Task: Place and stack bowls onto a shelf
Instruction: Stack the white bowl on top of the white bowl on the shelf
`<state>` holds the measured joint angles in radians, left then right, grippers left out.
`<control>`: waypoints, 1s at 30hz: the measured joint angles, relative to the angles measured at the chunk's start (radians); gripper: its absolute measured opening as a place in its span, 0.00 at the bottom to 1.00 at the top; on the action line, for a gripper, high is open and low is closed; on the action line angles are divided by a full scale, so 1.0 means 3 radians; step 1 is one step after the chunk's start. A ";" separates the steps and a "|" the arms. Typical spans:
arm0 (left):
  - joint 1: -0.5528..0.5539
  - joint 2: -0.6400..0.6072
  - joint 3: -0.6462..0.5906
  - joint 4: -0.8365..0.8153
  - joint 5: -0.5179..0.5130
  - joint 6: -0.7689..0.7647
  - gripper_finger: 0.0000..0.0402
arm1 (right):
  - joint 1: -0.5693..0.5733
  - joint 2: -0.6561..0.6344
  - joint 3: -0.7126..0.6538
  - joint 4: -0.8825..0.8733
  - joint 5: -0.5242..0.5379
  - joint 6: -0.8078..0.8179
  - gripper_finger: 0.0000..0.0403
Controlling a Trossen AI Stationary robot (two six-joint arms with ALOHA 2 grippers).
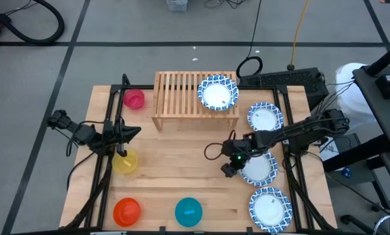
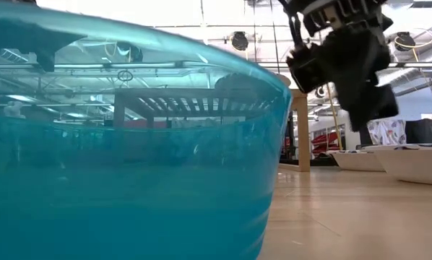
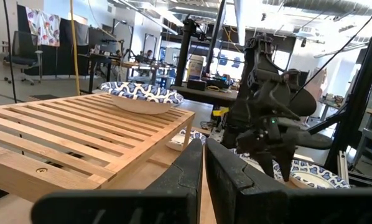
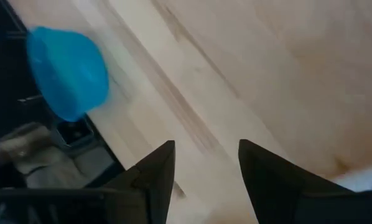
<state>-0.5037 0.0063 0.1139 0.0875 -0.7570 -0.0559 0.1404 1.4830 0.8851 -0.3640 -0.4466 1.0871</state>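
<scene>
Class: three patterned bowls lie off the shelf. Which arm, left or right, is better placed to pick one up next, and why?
Right. The right gripper, fingers open, hovers at the edge of the middle patterned bowl on the table's right side. The left gripper sits across the table by the yellow bowl.

teal bowl (image 2: 129, 144) close, shelf (image 2: 194, 101) behind

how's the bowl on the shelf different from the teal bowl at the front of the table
The blue-rimmed bowl sits on the wooden shelf; the teal bowl rests on the table top. The blue-rimmed bowl has a patterned rim and white centre; the teal bowl is one plain colour. The blue-rimmed bowl looks wider from above, the teal bowl smaller. Both are round and upright, and neither is touched by a hand.
</scene>
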 joint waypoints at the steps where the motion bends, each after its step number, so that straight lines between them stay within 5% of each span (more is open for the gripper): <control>1: 0.0000 0.0000 0.0000 -0.0001 0.0000 0.0000 0.06 | -0.0025 0.0000 0.0000 0.0016 -0.0001 -0.0005 0.41; 13: 0.0000 0.0000 0.0000 0.0201 -0.0001 0.0197 0.06 | -0.0255 0.0000 0.0000 -0.0128 -0.0365 -0.0046 0.31; 26: 0.0000 0.0000 0.0000 0.0224 -0.0001 0.0205 0.06 | -0.0284 0.0000 0.0002 0.0147 -0.0236 -0.0487 0.31; 30: 0.0000 0.0000 0.0000 0.0223 -0.0001 0.0203 0.06 | -0.0283 0.0000 0.0002 0.0219 -0.0187 -0.0224 0.31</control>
<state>-0.5037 0.0063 0.1139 0.1543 -0.7573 0.0051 0.0555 1.4830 0.8856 -0.2983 -0.5026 1.0199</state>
